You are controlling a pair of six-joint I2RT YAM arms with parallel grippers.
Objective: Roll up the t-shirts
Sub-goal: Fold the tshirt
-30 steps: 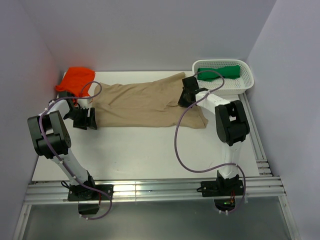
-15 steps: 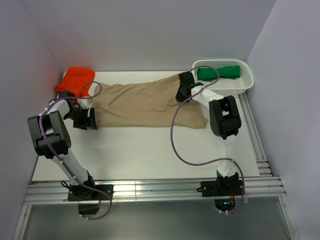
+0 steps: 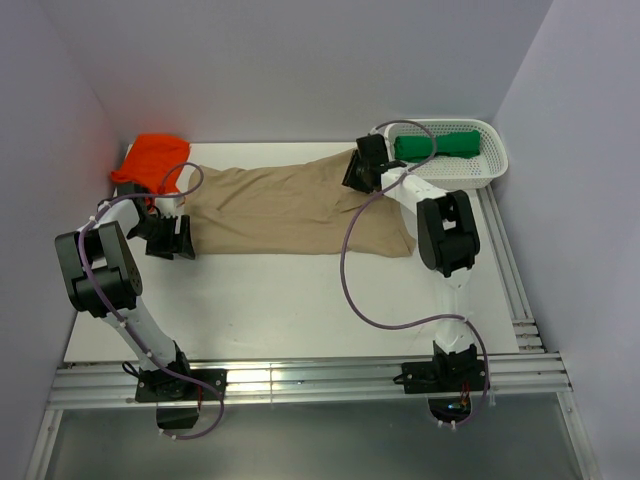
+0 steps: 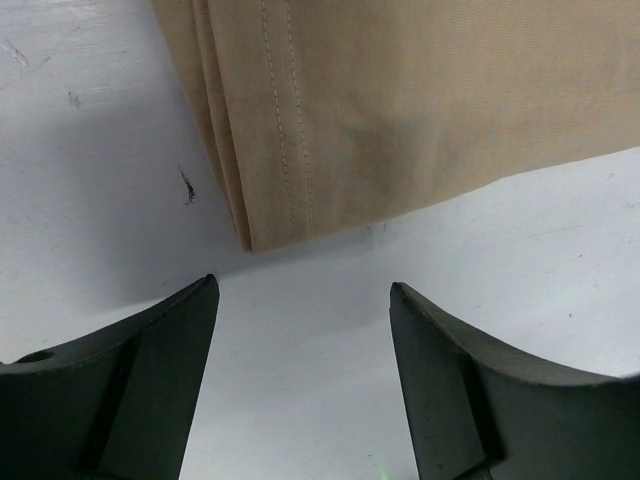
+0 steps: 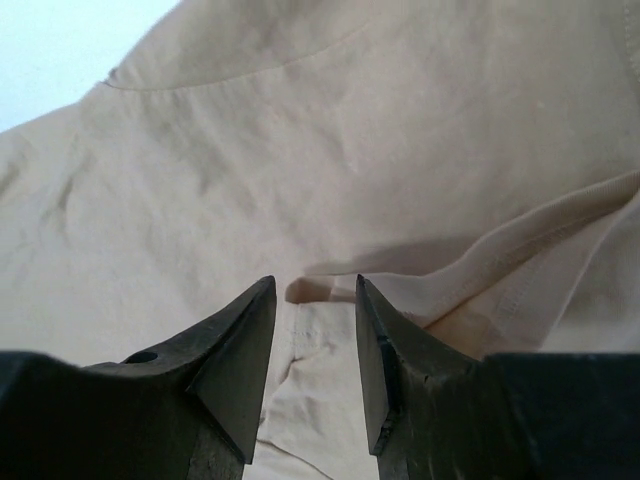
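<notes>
The tan t-shirt [image 3: 280, 205] lies folded into a long band across the far part of the table. My left gripper [image 3: 178, 238] is open and empty on the table just short of the band's left end; in the left wrist view [image 4: 303, 285] the shirt's hemmed corner [image 4: 420, 100] lies just beyond the fingertips. My right gripper [image 3: 358, 165] is at the band's far right end, part open over a fold of the tan shirt [image 5: 300, 130] that shows in the gap between its fingertips [image 5: 315, 282]. The orange t-shirt [image 3: 155, 158] lies crumpled at the far left. The green t-shirt [image 3: 440, 145] lies rolled in the basket.
A white mesh basket [image 3: 495, 160] stands at the far right corner. Walls close the left, far and right sides. A purple cable [image 3: 350, 270] loops from the right arm over the table. A metal rail [image 3: 300, 380] runs along the near edge.
My right gripper has moved toward the far side and slightly left along the shirt's right end. The left arm has not moved.
</notes>
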